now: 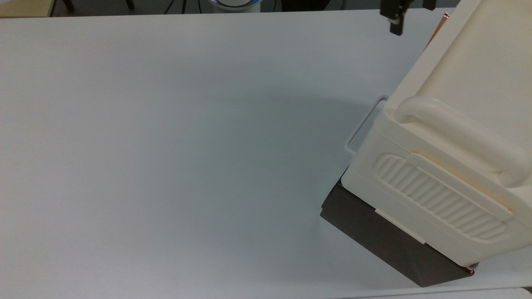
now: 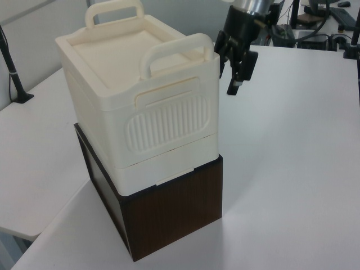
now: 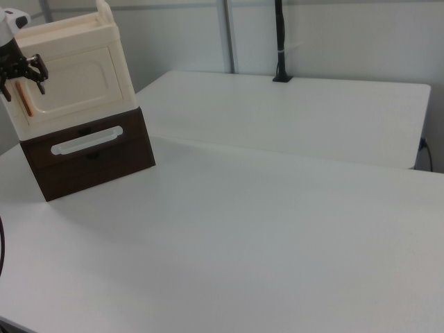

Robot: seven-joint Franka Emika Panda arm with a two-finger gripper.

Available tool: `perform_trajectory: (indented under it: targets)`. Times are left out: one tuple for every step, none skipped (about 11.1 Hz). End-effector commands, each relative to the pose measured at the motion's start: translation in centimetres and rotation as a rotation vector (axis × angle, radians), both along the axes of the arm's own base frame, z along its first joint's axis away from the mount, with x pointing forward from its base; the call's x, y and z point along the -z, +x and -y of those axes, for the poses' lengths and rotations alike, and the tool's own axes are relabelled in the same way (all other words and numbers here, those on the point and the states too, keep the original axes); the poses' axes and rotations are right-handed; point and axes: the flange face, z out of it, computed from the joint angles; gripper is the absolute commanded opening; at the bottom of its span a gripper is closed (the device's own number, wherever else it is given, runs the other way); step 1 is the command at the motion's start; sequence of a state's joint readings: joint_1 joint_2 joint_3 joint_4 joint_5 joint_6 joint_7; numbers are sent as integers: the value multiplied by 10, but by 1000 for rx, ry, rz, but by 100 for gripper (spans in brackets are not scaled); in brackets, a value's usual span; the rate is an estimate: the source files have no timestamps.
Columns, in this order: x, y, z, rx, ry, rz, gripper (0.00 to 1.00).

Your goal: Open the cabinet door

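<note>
The cream cabinet (image 1: 457, 124) (image 2: 140, 112) stands on a dark brown base (image 1: 386, 241) at the top view's right. Its door (image 3: 73, 80), a flat cream panel with a recessed field, faces me in the right view and sits flush with the box. The copper bar handle (image 3: 25, 98) (image 1: 444, 17) runs upright along the door's left edge in the right view. My gripper (image 3: 23, 83) (image 1: 411, 16) (image 2: 228, 79) hovers open just in front of the top of that handle, holding nothing. One dark finger (image 2: 233, 84) hangs beside the cabinet's far corner in the left view.
A thin white wire loop handle (image 1: 365, 124) (image 3: 87, 140) sticks out from the brown base below the door. The white table (image 1: 187, 145) spreads wide to the top view's left. A black post (image 3: 279, 41) stands on the neighbouring table behind.
</note>
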State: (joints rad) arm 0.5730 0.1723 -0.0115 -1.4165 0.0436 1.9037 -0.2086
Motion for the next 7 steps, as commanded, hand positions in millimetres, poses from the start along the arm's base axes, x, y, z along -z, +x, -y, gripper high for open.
perform_trajectory:
  targets:
    - [-1, 2, -26, -81, 33, 63, 73]
    - [-2, 2, -28, -84, 37, 68, 69]
    - [-2, 2, -28, -84, 40, 73, 60]
    - [-2, 2, -28, -85, 41, 73, 45]
    - [-2, 2, -28, -85, 41, 73, 34]
    - [-2, 2, -28, -88, 40, 73, 20]
    - [-3, 2, -28, -91, 41, 73, 6]
